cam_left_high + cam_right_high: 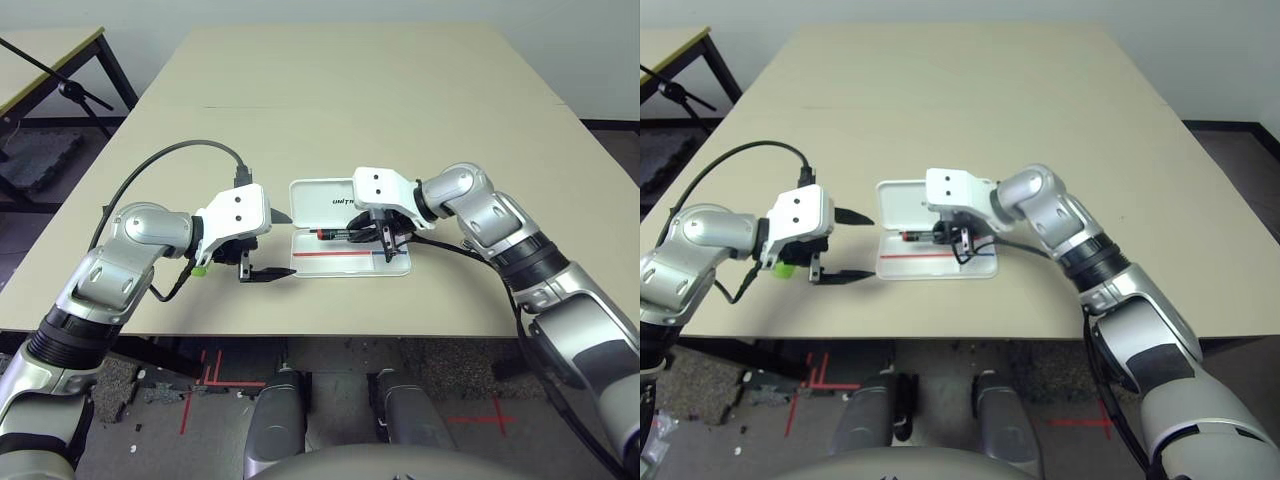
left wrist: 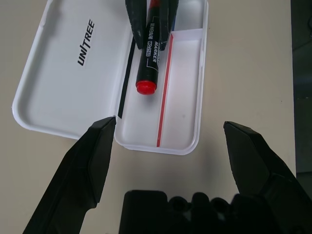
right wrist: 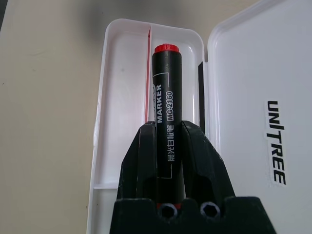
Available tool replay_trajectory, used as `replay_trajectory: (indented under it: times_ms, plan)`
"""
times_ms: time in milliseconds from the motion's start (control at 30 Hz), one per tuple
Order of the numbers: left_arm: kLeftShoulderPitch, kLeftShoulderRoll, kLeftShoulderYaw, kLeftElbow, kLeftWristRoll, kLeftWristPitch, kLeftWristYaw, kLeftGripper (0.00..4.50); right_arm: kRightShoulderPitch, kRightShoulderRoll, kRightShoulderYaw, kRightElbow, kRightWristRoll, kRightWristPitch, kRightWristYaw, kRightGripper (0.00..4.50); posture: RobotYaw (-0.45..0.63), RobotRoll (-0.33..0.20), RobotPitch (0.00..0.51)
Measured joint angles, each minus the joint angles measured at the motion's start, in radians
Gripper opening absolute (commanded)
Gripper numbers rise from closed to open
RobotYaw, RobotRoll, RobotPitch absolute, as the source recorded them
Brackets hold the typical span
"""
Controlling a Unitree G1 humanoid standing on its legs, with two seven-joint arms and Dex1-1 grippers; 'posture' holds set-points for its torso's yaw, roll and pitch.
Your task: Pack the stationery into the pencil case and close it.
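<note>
Black cylindrical marker (image 3: 168,107), red-tipped, pinched by right claw (image 3: 169,126); left claw (image 2: 169,141) gapes.

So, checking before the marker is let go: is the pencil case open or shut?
Open: its lid lies flipped back beside the tray.

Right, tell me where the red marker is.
In the right wrist view, the red marker is between the right gripper's fingers, over the open pencil case's tray, on the side nearer the lid.
</note>
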Motion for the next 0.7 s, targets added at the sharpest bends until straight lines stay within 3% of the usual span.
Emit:
replay_trajectory:
  times_ms: [300,700]
  plan:
    - [0.016,0.004,0.0,-0.002,0.0,0.005,0.0,4.5,0.002,0.002,-0.074,-0.012,0.037,-0.078,-0.045,4.44,0.01,0.0,0.087]
    - [0.063,0.018,0.038,-0.011,-0.002,0.108,0.044,4.5,0.141,-0.325,-0.305,-0.154,0.278,0.123,0.154,4.48,0.02,0.0,0.094]
